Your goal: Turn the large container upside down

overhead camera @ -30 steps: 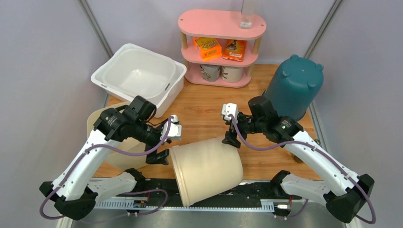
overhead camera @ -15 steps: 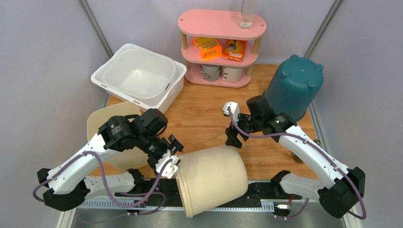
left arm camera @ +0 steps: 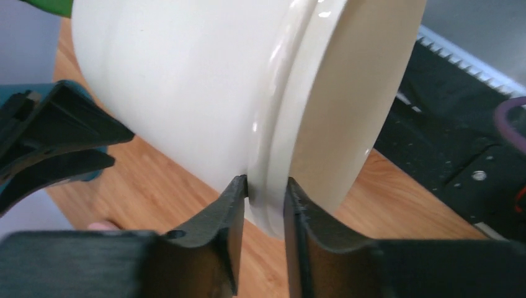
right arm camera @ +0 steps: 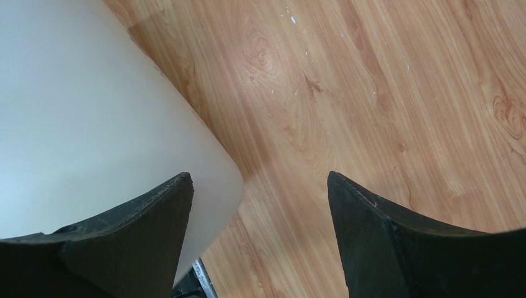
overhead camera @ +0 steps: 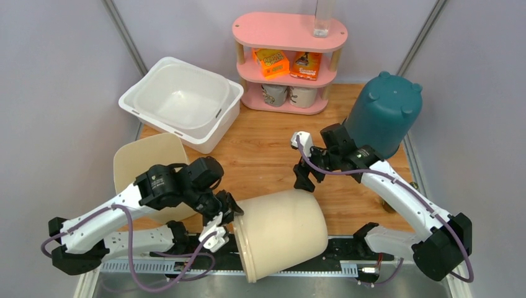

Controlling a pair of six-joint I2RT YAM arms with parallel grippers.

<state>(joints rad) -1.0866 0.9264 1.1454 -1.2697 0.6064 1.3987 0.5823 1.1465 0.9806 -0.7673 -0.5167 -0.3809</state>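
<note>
The large container (overhead camera: 282, 233) is a cream bucket lying on its side at the table's near edge, its open mouth facing left and toward the arm bases. My left gripper (overhead camera: 231, 218) is shut on its rim. In the left wrist view one finger presses the outside of the rim and the other the inside, with my left gripper (left arm camera: 267, 183) pinching the container (left arm camera: 186, 81). My right gripper (overhead camera: 303, 177) hovers open over the wood just behind the container's closed end. The right wrist view shows my right gripper (right arm camera: 260, 177) holding nothing, with the container (right arm camera: 80, 112) at its left.
A teal bin (overhead camera: 384, 112) stands upside down at the right, close behind the right arm. A white tub (overhead camera: 180, 99) sits at the back left and a pink shelf (overhead camera: 288, 59) at the back. Another cream bucket stands under the left arm.
My left gripper swung down to the container's mouth and closed from wide open onto the rim. The container shifted slightly to the right. The right gripper moved down a little.
</note>
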